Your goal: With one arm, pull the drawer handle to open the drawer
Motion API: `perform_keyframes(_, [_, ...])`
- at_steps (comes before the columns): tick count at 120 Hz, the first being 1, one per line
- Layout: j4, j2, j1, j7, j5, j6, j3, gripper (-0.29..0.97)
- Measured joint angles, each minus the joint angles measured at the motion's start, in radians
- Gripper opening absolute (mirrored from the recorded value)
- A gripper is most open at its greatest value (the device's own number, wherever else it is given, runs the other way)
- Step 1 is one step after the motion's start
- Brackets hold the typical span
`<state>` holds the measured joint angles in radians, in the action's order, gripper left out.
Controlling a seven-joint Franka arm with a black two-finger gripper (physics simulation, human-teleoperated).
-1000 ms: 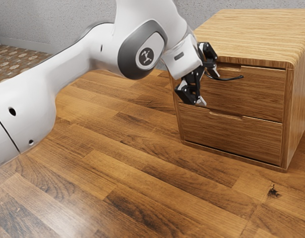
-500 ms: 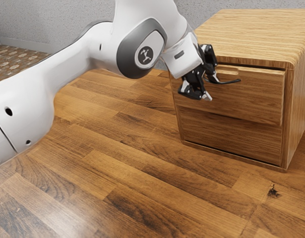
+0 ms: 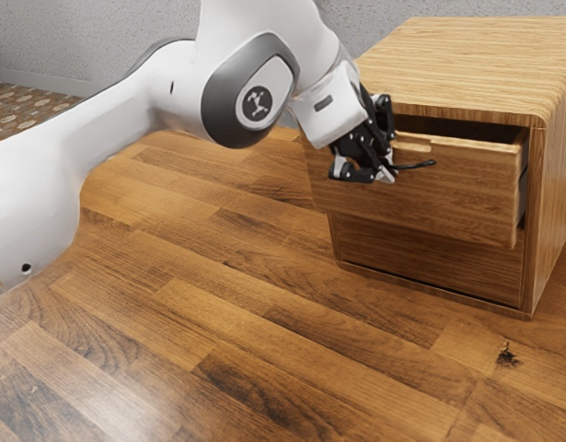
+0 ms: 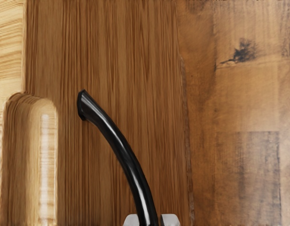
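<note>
A light wooden cabinet stands at the exterior view's right with two drawers. Its top drawer stands partly pulled out, with a dark gap under the cabinet top. A thin black curved handle sticks out of the drawer front. My black gripper is shut on the handle's end nearest the arm. In the wrist view the handle curves across the drawer front and runs down between two grey finger pads. The lower drawer sits flush.
The cabinet rests on a dark wood plank floor with a small dark knot in front of it. A patterned rug lies at the far left, below a grey wall. My white arm spans the upper left.
The top drawer has slid out toward the exterior view's left, opening a gap at its top. My gripper moved the same way while holding the handle.
</note>
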<state>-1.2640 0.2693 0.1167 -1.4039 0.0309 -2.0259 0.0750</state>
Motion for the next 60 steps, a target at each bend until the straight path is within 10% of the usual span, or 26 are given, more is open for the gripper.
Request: perform_keyframes(60, [-0.06,-0.066,-0.013,0.009,0.051,0.027,-0.002,0.01])
